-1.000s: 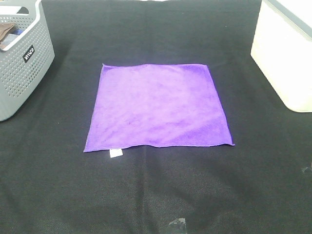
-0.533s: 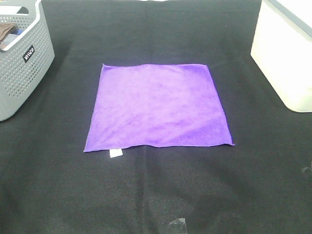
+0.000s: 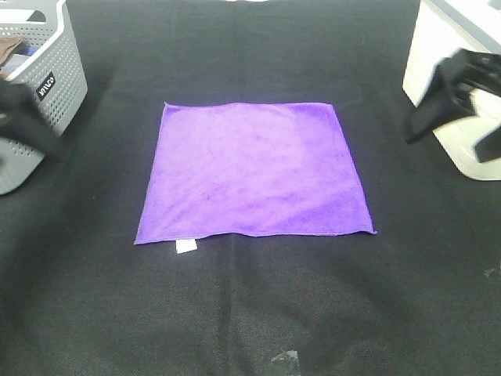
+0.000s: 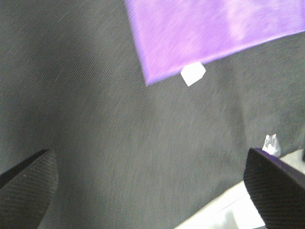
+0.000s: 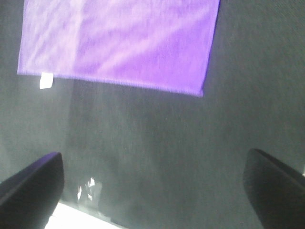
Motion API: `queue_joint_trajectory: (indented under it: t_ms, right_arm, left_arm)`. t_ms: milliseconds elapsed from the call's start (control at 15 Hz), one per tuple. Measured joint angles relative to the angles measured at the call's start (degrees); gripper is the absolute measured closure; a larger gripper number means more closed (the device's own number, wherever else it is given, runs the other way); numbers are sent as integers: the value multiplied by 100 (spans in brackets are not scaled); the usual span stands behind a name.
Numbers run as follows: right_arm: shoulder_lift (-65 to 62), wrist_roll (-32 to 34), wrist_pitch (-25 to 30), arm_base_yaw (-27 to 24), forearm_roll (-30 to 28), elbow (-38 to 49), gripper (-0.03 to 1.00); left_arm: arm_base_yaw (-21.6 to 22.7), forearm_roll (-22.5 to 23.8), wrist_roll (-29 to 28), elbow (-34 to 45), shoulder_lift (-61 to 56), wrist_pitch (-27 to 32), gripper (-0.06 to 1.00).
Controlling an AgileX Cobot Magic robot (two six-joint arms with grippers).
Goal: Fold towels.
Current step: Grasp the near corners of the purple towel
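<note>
A purple towel [image 3: 252, 168] lies flat and unfolded on the black table cloth, with a small white tag [image 3: 185, 246] at its near left corner. My left gripper [image 3: 35, 129] is a blurred dark shape at the left edge, in front of the grey basket and apart from the towel. My right gripper [image 3: 446, 141] is blurred at the right, in front of the white bin. In the left wrist view the gripper [image 4: 152, 191] is open and empty, above the cloth near the towel's [image 4: 214, 28] tag corner. In the right wrist view the gripper [image 5: 152, 186] is open and empty, with the towel [image 5: 119, 43] beyond it.
A grey perforated basket [image 3: 59, 59] holding some items stands at the back left. A white bin [image 3: 446, 39] stands at the back right. A small scrap of clear tape [image 3: 284, 362] lies near the table's front edge.
Both arms have come into the exterior view, the left from the left side and the right from the right. The towel has not moved.
</note>
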Motion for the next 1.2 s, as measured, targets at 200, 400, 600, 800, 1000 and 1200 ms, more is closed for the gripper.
queue_joint_trajectory:
  t_ms: [200, 400, 600, 800, 1000, 1200]
  right_arm:
    - [607, 0, -34, 0, 115, -264, 1]
    - [1071, -6, -52, 0, 166, -264, 1]
    - [1707, -309, -372, 0, 315, -298, 1]
    - [2487, -539, -464, -6, 670, -682, 1]
    - [2905, -739, -573, -6, 814, -756, 1]
    - [3123, -888, -705, -6, 928, -796, 1]
  left_arm:
    - [-355, -195, 57, -676, 928, -63, -5]
    - [-596, -401, -34, -733, 1232, -115, -5]
    - [-688, -418, -378, -773, 1725, -561, -5]
    - [-688, -441, -413, -1003, 2315, -676, -5]
    - [-688, -464, -424, -1060, 2693, -756, -5]
    - [-688, -464, -424, -1060, 2785, -854, -4]
